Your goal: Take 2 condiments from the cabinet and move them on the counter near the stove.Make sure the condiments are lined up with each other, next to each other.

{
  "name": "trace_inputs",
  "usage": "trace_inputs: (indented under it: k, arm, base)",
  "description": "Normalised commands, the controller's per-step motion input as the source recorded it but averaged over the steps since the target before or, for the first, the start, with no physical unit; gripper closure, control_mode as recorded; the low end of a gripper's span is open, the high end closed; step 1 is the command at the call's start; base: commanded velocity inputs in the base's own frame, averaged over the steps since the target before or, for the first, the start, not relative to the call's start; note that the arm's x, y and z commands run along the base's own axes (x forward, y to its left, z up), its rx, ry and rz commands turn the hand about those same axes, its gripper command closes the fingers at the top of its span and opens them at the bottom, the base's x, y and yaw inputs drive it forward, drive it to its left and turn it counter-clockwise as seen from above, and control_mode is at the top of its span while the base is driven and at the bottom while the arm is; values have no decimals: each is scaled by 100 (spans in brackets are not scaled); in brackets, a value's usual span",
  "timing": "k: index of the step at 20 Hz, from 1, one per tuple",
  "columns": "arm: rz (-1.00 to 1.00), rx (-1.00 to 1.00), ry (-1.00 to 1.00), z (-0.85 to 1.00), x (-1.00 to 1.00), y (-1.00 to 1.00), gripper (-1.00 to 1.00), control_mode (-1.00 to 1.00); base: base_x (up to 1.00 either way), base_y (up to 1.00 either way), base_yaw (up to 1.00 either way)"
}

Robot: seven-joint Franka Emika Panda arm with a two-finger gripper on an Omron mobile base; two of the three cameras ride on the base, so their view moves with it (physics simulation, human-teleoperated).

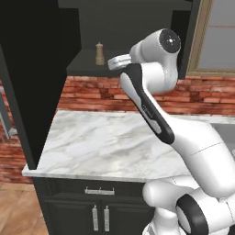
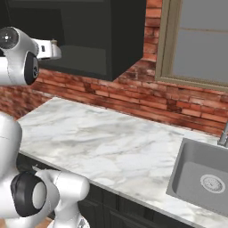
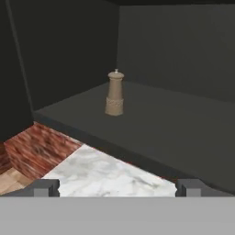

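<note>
A tan-brown shaker jar with a knobbed top, one of the condiments, stands upright on the dark floor of the open black cabinet. My gripper is open, its two dark fingertips wide apart with nothing between them. It sits just outside the cabinet's front edge, level with the shelf and facing in. The shaker is some way ahead of it, a little left of centre and not touched. The white hand hangs to the right of the shaker. The stove and the counter near it are out of view.
The cabinet's black door stands swung open on the left. Below the cabinet runs a marble worktop against a red brick wall, with a steel sink and a window to the right.
</note>
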Motion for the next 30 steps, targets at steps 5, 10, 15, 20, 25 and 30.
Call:
trace_inputs:
  k: [5, 10, 15, 20, 25, 30]
  arm:
    - [4, 1, 0, 0, 50, 17, -100, -100]
    - [3, 1, 1, 0, 33, 9, -100, -100]
    - [0, 0, 5, -6, 21, 3, -100, -100]
    - [0, 0, 3, -13, 24, 7, -100, -100]
    - [0, 0, 3, -4, 26, 9, -100, -100]
    - [0, 0, 5, -1, 28, 13, -100, -100]
  base:
    - [0, 0, 0]
    - [0, 0, 0]
    - [0, 0, 0]
    - [0, 0, 0]
    - [0, 0, 0]
    - [0, 0, 0]
